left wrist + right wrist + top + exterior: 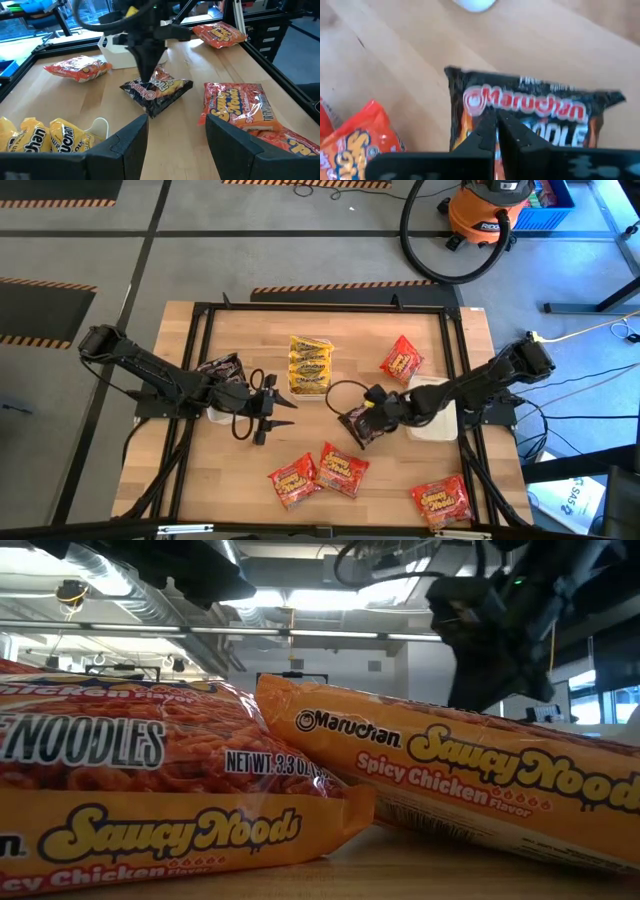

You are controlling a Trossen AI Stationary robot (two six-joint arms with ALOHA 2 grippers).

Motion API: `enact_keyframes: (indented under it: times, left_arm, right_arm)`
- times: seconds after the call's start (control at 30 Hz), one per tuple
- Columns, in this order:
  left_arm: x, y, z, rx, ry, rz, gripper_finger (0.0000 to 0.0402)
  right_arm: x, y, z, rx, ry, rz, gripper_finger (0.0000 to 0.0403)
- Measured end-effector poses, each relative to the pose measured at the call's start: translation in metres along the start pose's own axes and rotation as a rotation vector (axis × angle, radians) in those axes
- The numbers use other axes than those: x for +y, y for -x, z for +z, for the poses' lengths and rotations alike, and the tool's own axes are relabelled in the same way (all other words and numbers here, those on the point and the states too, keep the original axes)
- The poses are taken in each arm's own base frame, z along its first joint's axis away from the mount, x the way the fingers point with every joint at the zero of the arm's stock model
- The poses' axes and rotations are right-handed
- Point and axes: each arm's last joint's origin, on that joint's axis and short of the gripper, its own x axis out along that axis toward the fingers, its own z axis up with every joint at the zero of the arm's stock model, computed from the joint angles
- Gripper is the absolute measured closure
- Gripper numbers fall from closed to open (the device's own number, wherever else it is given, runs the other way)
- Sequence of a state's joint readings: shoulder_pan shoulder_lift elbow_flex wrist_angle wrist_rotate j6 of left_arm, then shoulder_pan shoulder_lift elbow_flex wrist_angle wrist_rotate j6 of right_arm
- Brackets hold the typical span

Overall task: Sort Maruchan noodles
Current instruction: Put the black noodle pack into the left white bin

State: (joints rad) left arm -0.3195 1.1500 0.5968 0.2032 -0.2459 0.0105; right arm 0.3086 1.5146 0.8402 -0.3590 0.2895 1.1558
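Now I see, in the high view, the right claw point(362, 423) a little right of the frame's middle, with its fingers pressed together above a black packet point(358, 426). In the right wrist view the two fingers meet above this black packet point(530, 107), which carries the Maruchan name in red. In the left wrist view the same black packet point(157, 92) is under the right claw point(147, 82); I cannot tell if its lower corner touches the tabletop.

The left claw point(282, 404) is left of the middle in the high view, and its fingers point(127, 137) stand apart with nothing between them. Just beside it, toward the upper middle of the frame, lies a group of yellow packets point(309, 365). Another dark packet point(220, 367) lies on the left arm's side.

One red-orange packet point(402, 360) lies at the upper right of the wooden tabletop point(250, 330). Two red-orange packets point(318, 473) lie touching at the lower middle, and one more point(442, 502) at the lower right. A white tray point(438, 418) sits under the right arm. In the low view, two orange packets point(180, 790) fill the front, one leaning on the other.
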Motion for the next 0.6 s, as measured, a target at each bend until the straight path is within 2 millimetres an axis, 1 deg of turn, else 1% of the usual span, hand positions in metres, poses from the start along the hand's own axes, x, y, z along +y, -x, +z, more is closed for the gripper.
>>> enact_keyframes:
  times: [0.13,0.23,0.33,0.4,0.5,0.6]
  left_arm:
    - [0.0,0.0,0.0,-0.001,0.001,0.0,0.0211]
    - [0.0,0.0,0.002,-0.024,0.011,-0.001,0.0211]
    - [-0.001,-0.002,0.003,-0.041,0.04,-0.019,0.0211]
    - [-0.003,-0.006,0.002,-0.043,0.046,-0.038,0.0211]
    - [-0.006,-0.017,-0.004,-0.028,0.076,-0.043,0.0211]
    - [-0.008,-0.034,-0.007,-0.027,0.111,-0.037,0.0211]
  right_arm:
    - [-0.004,-0.003,0.008,0.018,0.042,0.0,0.0397]
    - [-0.007,-0.004,0.013,0.059,0.099,0.009,0.0371]
    - [-0.007,-0.003,0.02,0.104,0.17,0.019,0.032]
    - [-0.008,0.0,0.026,0.12,0.171,-0.009,0.0282]
    - [-0.01,0.005,0.032,0.149,0.189,-0.063,0.0227]
    - [-0.013,0.013,0.034,0.205,0.237,-0.156,0.0177]
